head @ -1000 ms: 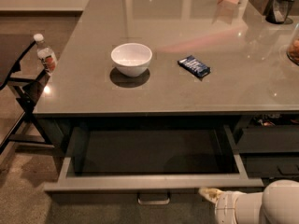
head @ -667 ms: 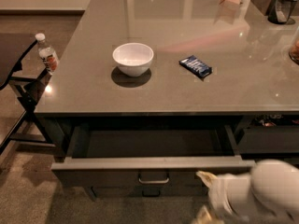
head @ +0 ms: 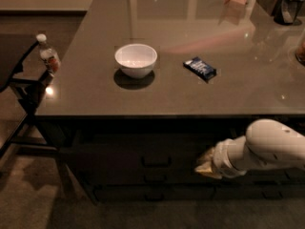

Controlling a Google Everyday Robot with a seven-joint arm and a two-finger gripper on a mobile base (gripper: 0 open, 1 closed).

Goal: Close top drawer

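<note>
The top drawer (head: 119, 154) sits pushed in under the grey countertop, its dark front in shadow with a small bar handle (head: 156, 162) at its middle. Two more dark drawer fronts with like handles lie below it. My gripper (head: 204, 164) is at the end of the white arm (head: 267, 147), right up against the drawer front to the right of the handle.
On the countertop (head: 248, 85) stand a white bowl (head: 136, 59) and a blue snack packet (head: 200, 68). A water bottle (head: 49, 57) sits on a dark chair (head: 24, 94) at the left. Dark containers stand at the back right (head: 281, 1).
The top drawer has gone from wide open to pushed in under the counter. My arm moved forward with the drawer front.
</note>
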